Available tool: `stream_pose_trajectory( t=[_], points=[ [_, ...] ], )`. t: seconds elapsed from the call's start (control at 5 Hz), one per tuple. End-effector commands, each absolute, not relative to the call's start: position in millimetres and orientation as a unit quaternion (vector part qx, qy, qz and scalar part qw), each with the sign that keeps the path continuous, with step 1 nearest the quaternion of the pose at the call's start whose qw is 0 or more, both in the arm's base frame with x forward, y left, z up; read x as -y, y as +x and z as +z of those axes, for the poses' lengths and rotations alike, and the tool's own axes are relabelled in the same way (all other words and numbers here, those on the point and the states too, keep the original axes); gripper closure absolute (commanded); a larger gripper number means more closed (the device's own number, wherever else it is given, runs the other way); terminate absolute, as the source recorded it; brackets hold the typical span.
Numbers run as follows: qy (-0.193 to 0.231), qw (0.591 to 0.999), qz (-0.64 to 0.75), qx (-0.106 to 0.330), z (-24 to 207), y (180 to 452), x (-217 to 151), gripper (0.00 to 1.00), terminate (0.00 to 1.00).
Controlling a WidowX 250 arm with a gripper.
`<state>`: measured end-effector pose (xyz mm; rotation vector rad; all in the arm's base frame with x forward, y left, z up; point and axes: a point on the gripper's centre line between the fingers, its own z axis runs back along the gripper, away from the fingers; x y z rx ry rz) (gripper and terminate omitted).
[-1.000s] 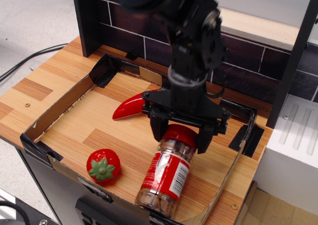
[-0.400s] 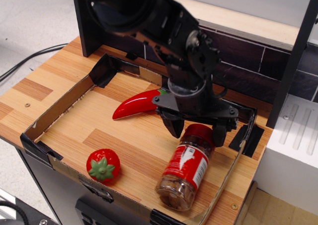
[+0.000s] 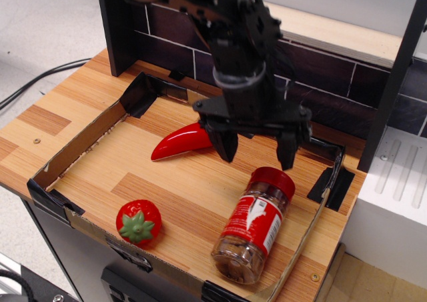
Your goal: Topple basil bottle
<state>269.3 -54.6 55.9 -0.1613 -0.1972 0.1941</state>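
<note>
Your tray [image 3: 87, 139], a shallow cardboard frame with black-taped corners on the wooden tabletop, serves as the reference for every item below. Item one, at the tray's front-left: a strawberry [image 3: 139, 223], red with a green leaf cap, just inside the front wall. Item two, toward the tray's back and middle: a chili [image 3: 181, 142], red and glossy, tip pointing to the tray's left, stem end hidden behind the arm. Item three, above the tray's back-right area: your gripper [image 3: 257, 152], black, pointing down, its two fingers [image 3: 225, 144] spread wide apart and holding nothing; one finger stands in front of the chili's stem end, the other hangs near the tray's right wall. Item four, in the tray's front-right corner: the bottle [image 3: 255, 225], clear with brownish contents, red cap and red-and-white label, lying on the tray floor, cap toward the tray's back, base toward the front wall. The cap sits just below the gripper's fingertips and apart from them.
</note>
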Motion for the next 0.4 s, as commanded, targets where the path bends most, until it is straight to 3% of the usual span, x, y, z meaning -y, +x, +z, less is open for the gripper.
stream_pose_trajectory(
  t=[0.0, 0.2],
  points=[
    [-0.067, 0.984, 0.105, 0.128, 97.1, 285.6, 55.2, 0.00, 0.00],
    [-0.067, 0.984, 0.105, 0.128, 97.1, 285.6, 55.2, 0.00, 1.00]
  ],
)
